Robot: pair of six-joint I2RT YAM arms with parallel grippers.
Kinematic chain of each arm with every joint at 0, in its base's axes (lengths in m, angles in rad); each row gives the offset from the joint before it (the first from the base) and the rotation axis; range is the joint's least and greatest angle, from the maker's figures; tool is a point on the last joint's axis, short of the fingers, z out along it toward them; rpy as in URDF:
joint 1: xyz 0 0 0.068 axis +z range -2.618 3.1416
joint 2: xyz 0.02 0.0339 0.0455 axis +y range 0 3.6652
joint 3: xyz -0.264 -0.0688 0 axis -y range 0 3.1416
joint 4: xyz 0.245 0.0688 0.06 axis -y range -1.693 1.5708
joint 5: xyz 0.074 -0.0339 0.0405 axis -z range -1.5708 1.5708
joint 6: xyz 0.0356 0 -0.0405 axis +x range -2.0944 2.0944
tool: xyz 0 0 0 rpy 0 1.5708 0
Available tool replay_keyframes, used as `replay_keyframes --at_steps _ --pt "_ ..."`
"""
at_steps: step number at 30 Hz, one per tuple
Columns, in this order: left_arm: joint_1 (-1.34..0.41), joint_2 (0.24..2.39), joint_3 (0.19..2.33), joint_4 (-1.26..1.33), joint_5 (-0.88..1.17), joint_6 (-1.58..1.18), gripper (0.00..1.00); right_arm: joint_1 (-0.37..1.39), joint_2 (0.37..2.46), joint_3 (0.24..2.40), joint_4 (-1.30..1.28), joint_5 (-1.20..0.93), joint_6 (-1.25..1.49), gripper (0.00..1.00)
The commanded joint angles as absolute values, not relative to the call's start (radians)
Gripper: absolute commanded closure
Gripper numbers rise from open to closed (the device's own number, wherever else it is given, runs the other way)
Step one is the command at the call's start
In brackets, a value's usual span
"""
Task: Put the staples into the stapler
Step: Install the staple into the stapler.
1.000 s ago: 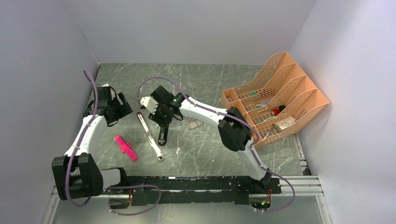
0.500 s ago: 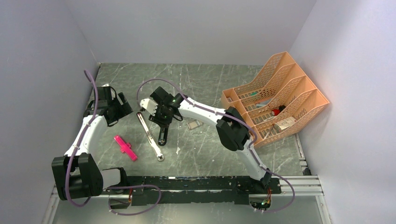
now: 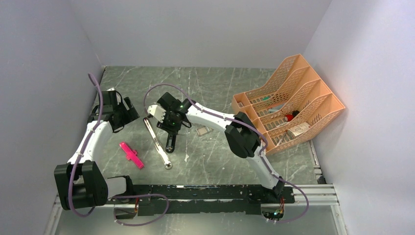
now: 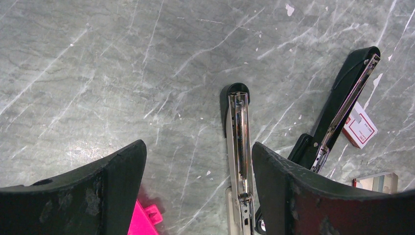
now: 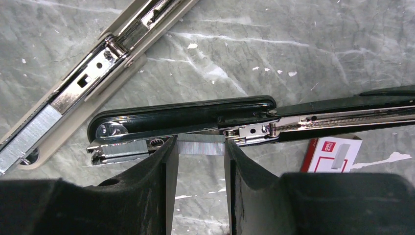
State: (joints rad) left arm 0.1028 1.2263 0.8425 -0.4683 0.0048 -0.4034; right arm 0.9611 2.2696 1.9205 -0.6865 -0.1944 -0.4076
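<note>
The black stapler (image 5: 195,115) lies opened out flat on the marble table, chrome rail (image 5: 342,119) facing up. My right gripper (image 5: 201,152) is shut on a short silvery strip of staples (image 5: 200,145), holding it against the near edge of the rail. Another strip (image 5: 120,149) sits in the rail's left end. From above, the right gripper (image 3: 171,126) hovers over the stapler (image 3: 170,142). The left gripper (image 4: 198,188) is open and empty, raised over the table at the left (image 3: 131,113).
A silver-grey stapler (image 3: 157,143) lies open just left of the black one. The red-and-white staple box (image 5: 333,154) lies right of the right gripper. A pink cross-shaped piece (image 3: 131,155) lies to the left. An orange file rack (image 3: 288,105) stands at the right wall.
My right gripper has come down slightly with the staple strip. The left arm has not moved.
</note>
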Motion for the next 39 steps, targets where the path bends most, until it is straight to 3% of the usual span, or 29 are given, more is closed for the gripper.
replay_keyframes --at_steps 1,13,39 --pt "0.097 1.216 0.874 -0.449 0.026 -0.394 0.17 0.957 2.295 1.956 -0.706 -0.189 -0.409 0.7" --pt "0.095 1.215 0.874 -0.449 0.025 -0.393 0.17 0.958 2.306 1.959 -0.721 -0.192 -0.41 0.68" --pt "0.092 1.213 0.874 -0.449 0.021 -0.392 0.17 0.957 2.295 1.957 -0.696 -0.208 -0.399 0.5"
